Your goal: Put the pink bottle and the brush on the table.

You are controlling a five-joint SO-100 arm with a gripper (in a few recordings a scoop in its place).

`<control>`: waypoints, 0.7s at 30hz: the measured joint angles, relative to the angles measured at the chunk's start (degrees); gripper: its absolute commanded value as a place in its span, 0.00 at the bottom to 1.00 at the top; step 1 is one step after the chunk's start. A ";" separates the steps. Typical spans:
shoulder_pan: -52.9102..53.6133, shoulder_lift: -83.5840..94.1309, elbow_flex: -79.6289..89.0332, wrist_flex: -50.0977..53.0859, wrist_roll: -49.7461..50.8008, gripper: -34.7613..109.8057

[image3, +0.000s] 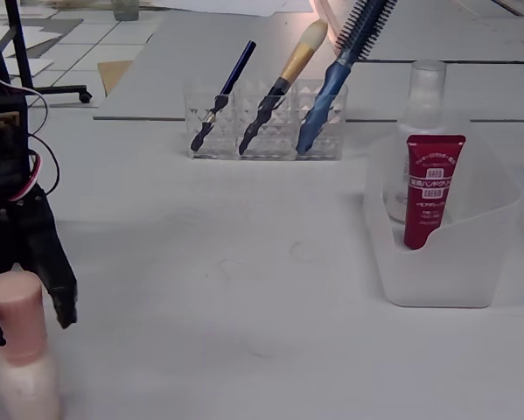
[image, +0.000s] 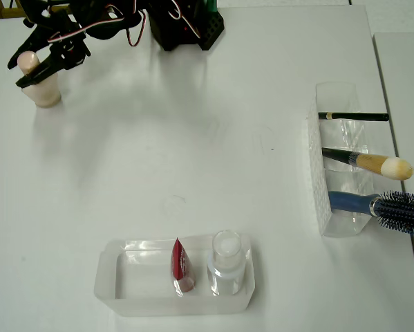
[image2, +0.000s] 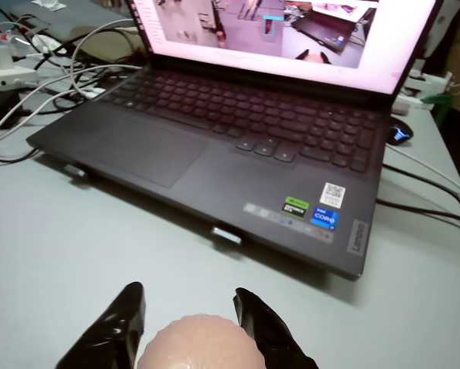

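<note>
The pink bottle stands upright on the white table at the far left of the overhead view, and at the lower left in the fixed view. My gripper straddles its peach cap with its fingers open, a slim gap showing on each side. In the wrist view the cap sits between the two black fingertips. The brush, with its dark handle and cream tip, leans in the middle cell of a clear holder at the right, also seen in the fixed view.
The holder also carries a thin black stick and a blue hairbrush. A clear tray near the front edge holds a red tube and a clear white-capped bottle. A laptop and cables lie beyond the bottle.
</note>
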 measured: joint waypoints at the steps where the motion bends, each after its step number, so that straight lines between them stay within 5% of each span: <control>1: 0.00 0.00 0.00 0.00 0.00 0.40; 21: 0.00 8.53 1.14 11.07 -0.53 0.55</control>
